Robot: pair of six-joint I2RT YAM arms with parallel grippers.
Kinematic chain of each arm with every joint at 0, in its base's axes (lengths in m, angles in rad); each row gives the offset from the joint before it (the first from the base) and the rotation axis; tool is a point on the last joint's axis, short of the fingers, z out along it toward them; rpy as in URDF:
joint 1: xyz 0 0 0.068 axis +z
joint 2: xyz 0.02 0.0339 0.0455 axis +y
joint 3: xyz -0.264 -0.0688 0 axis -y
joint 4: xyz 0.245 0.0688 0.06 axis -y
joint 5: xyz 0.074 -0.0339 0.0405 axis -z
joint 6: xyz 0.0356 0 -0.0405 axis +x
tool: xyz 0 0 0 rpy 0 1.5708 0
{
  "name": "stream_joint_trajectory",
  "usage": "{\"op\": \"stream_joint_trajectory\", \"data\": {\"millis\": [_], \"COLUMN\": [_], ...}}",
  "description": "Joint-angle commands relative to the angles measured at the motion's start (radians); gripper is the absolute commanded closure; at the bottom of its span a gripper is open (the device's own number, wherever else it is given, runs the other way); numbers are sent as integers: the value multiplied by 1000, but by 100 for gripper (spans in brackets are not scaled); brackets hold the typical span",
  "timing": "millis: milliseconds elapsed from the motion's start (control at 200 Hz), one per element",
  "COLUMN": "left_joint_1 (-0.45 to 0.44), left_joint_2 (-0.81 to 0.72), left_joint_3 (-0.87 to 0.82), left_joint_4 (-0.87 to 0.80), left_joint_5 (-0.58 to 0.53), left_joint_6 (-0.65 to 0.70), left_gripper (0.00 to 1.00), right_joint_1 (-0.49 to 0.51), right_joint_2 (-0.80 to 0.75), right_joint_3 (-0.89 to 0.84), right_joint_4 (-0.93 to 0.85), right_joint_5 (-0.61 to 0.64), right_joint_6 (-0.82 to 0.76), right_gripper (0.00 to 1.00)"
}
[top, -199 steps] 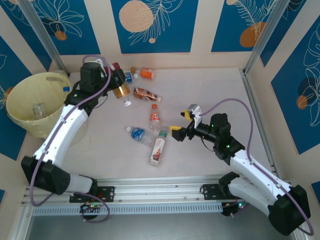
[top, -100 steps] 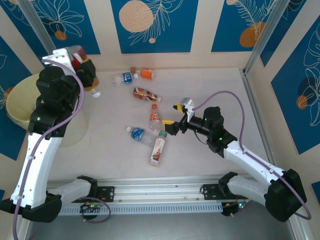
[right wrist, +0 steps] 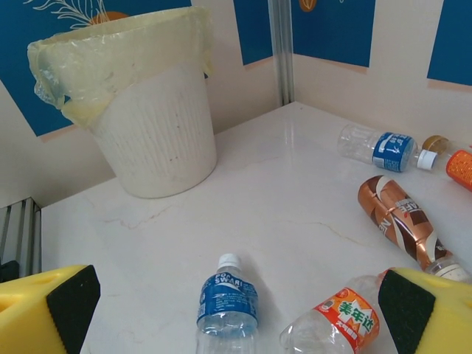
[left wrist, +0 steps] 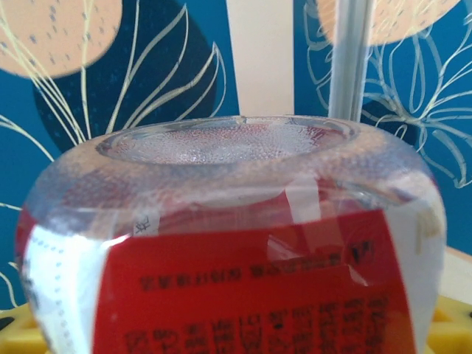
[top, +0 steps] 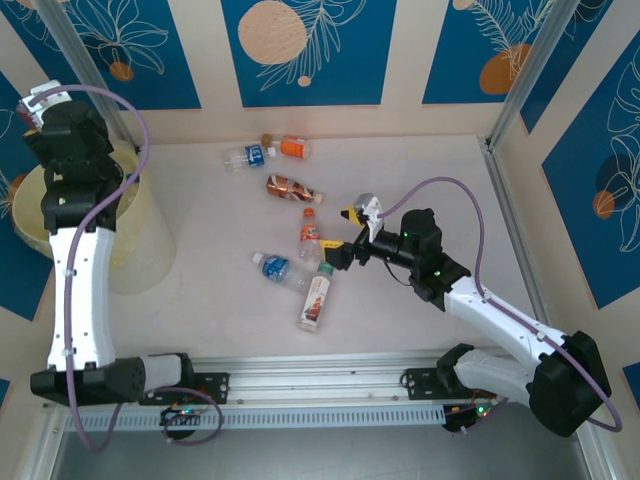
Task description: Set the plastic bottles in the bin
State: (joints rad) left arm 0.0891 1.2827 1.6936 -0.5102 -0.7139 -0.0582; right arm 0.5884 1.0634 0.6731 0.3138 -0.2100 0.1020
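Saw the left arm reared upright at ten o'clock above the bin (top: 28, 222), left gripper (left wrist: 236, 328) clenched on a clear red-labelled bottle (left wrist: 243, 184), base toward the lens. Saw the right gripper (top: 342, 233) low near centre, spread wide, grasping nothing, beside scattered plastic bottles (top: 310, 232). Glimpsed mere yellow slivers of the left fingers (left wrist: 451, 330).

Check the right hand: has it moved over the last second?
Yes. The right hand, jaws open, has crept left across the table, closing on the red-capped bottle that lies mid-table and has not shifted.
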Motion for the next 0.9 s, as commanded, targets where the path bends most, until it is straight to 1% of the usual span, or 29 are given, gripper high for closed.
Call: {"op": "stream_joint_trajectory", "data": {"millis": [0, 80, 120, 150, 180, 310, 375, 445, 505, 545, 585, 640, 675, 775, 895], "left_joint_1": [56, 83, 91, 96, 100, 116, 122, 127, 132, 131, 132, 131, 130, 131, 130], "left_joint_2": [39, 51, 56, 59, 64, 81, 89, 109, 126, 131, 138, 146, 154, 157, 144], "left_joint_3": [13, -10, -26, -37, -47, -99, -130, -140, -148, -161, -175, -178, -170, -144, -122], "left_joint_4": [-67, -78, -82, -86, -93, -111, -121, -174, -216, -226, -223, -224, -227, -226, -215], "left_joint_5": [100, 175, 205, 226, 246, 347, 389, 403, 443, 484, 519, 538, 542, 567, 590], "left_joint_6": [-80, -126, -137, -142, -141, -117, -94, -100, -107, -109, -107, -112, -115, -123, -138], "left_gripper": [100, 100, 96, 92, 89, 88, 84, 72, 66, 59, 50, 33, 26, 18, 13], "right_joint_1": [9, 11, 13, 14, 17, 19, 19, 21, 21, 22, 22, 24, 24, 28, 32], "right_joint_2": [-6, -6, -8, -9, -12, -17, -16, -10, -2, 3, 10, 19, 24, 32, 29], "right_joint_3": [31, 31, 33, 35, 35, 33, 31, 31, 30, 30, 29, 30, 34, 40, 31], "right_joint_4": [-12, -26, -39, -48, -57, -70, -68, -64, -56, -49, -44, -40, -43, -60, -58], "right_joint_5": [9, 11, 12, 14, 17, 32, 32, 32, 32, 34, 32, 27, 23, 20, 29], "right_joint_6": [-20, -18, -18, -19, -21, -26, -27, -28, -28, -27, -25, -23, -24, -28, -28], "right_gripper": [1, 1, 1, 1, 1, 1, 1, 1, 1, 1, 1, 1, 1, 1, 1]}}
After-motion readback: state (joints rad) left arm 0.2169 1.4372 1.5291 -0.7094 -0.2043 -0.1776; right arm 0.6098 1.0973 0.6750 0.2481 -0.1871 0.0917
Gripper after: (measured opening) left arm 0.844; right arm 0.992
